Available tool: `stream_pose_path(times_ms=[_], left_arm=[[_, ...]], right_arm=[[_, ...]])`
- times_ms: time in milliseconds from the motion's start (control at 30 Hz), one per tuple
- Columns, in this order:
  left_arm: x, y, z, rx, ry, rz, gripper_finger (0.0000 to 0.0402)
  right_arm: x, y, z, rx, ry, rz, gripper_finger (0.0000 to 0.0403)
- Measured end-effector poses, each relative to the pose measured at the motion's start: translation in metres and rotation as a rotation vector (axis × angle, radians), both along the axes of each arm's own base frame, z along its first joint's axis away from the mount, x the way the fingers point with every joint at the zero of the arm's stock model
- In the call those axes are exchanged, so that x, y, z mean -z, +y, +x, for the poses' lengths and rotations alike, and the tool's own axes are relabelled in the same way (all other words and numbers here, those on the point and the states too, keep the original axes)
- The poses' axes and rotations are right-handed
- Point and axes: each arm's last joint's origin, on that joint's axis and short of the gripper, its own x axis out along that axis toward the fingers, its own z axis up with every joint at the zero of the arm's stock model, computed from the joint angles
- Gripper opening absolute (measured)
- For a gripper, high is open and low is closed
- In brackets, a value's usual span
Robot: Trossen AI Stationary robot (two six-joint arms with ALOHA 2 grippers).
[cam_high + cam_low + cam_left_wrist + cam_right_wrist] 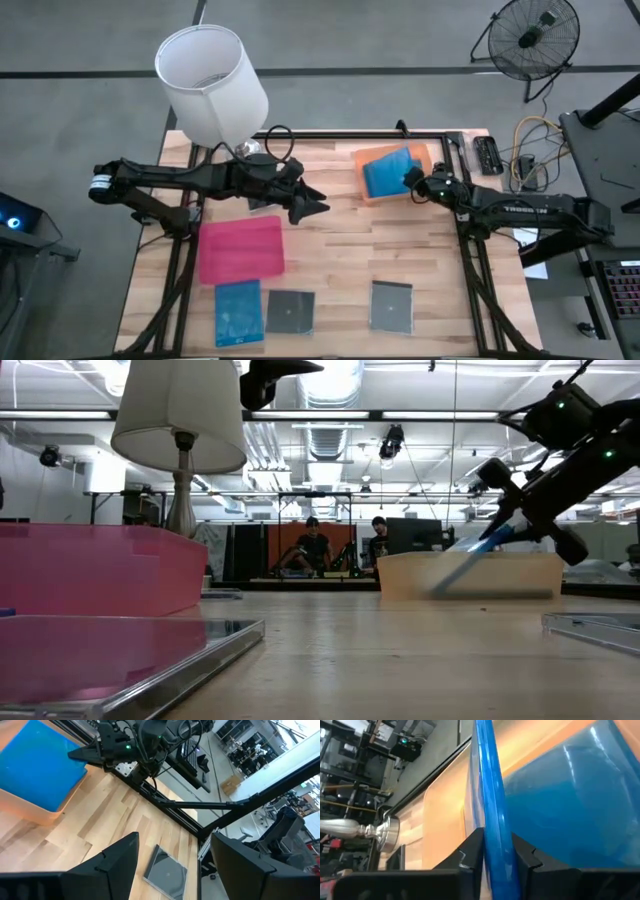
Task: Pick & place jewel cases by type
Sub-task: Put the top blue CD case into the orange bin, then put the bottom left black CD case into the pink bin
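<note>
My right gripper (412,180) is shut on a translucent blue jewel case (462,565) over the orange tray (432,155) at the table's far right. That case slants down into the tray. A second blue case (570,810) lies flat in the tray. My left gripper (318,205) hovers open above the table's middle, beside the pink tray (240,250), touching nothing. Near the front edge, flat on the table, lie a blue case (238,312) and two dark cases (290,312) (392,305). My right gripper pinches the blue jewel case by one edge (492,845) between its two fingers (470,852), which lie on the case's two flat faces. It comes slanting down from the table's right side. The case is tilted, its lower end (442,585) down inside the orange tray.
A white-shaded lamp (210,80) stands at the far left corner behind my left arm. A black frame rail (350,133) runs along the table's far edge and sides. Bare wood lies between the two trays. People sit in the room beyond the table (315,545).
</note>
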Motion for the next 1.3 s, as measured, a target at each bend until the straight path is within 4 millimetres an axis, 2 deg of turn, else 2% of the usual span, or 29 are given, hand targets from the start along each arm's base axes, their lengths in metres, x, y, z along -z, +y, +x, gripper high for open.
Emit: stream_pose_path(times_ms=[167, 400, 600, 700, 900, 1300], left_arm=[[0.000, 0.000, 0.000, 0.011, 0.000, -0.008, 0.0229], [0.000, -0.001, 0.000, 0.017, 0.000, -0.010, 0.0229], [0.000, 0.000, 0.000, 0.017, 0.000, -0.008, 0.0229], [0.000, 0.000, 0.000, 0.019, -0.001, -0.001, 0.0229], [0.000, 0.000, 0.000, 0.021, -0.001, 0.007, 0.0229], [0.000, -0.001, 0.000, 0.018, -0.001, -0.009, 0.0229]], right_arm=[[-0.006, -0.001, 0.003, -0.020, -0.011, -0.025, 0.0111], [-0.032, -0.003, 0.011, -0.095, 0.015, -0.108, 0.0184], [-0.055, -0.003, 0.009, -0.124, 0.177, -0.094, 0.0224], [-0.065, -0.003, 0.006, -0.112, 0.239, -0.082, 0.0236], [-0.090, -0.003, 0.008, -0.141, 0.251, -0.136, 0.0251], [-0.152, -0.003, 0.011, -0.235, 0.197, -0.308, 0.0247]])
